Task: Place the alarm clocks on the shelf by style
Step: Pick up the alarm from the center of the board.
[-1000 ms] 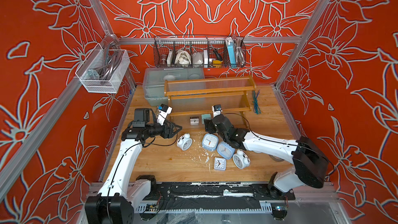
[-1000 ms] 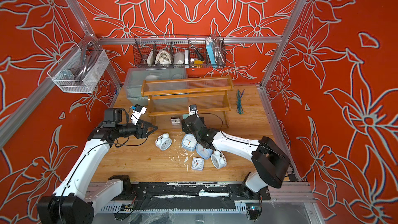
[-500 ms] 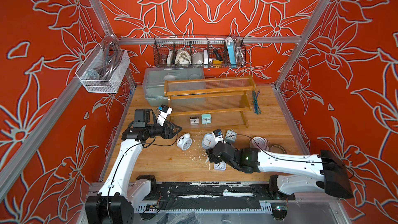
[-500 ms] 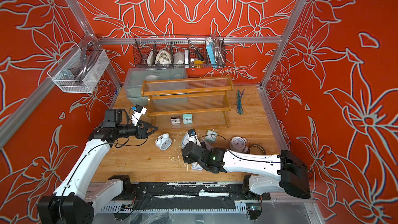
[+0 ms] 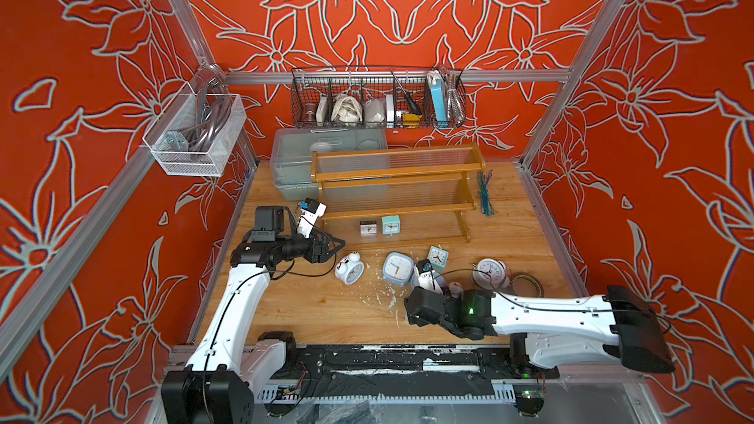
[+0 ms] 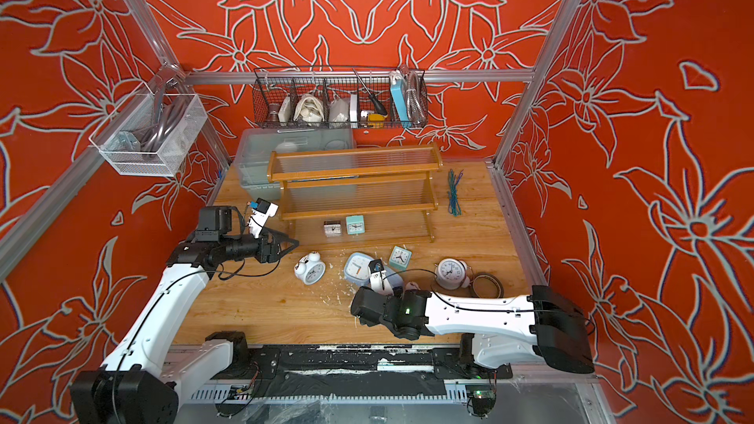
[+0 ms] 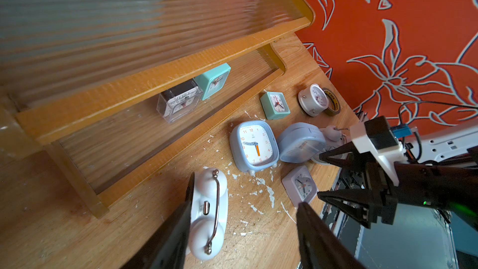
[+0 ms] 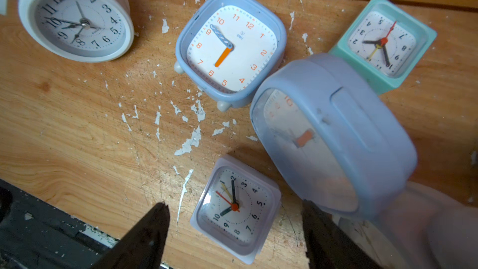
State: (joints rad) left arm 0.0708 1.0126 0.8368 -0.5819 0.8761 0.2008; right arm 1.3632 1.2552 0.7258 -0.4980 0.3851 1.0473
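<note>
The brown shelf (image 5: 398, 172) holds a clear-cased clock (image 5: 368, 228) and a teal clock (image 5: 391, 224) on its lowest tier. On the table lie a white twin-bell clock (image 5: 349, 269), a pale-blue clock (image 5: 398, 269), a small teal clock (image 5: 437, 258) and another twin-bell clock (image 5: 489, 273). My left gripper (image 7: 245, 192) is open, one finger beside the near twin-bell clock (image 7: 209, 213). My right gripper (image 8: 234, 205) is open above a small white square clock (image 8: 236, 209). A second pale-blue clock (image 8: 336, 130) leans tilted by its finger.
A clear plastic bin (image 5: 298, 161) stands behind the shelf's left end. A black wire basket (image 5: 377, 97) and a white mesh basket (image 5: 196, 134) hang on the walls. A tape roll (image 5: 526, 285) lies by the right twin-bell clock; green twist ties (image 5: 485, 193) lie beside the shelf.
My right arm has pulled back from the shelf's lowest tier to the table's front and now hangs over the small white clock, jaws a little wider. The left arm has not moved.
</note>
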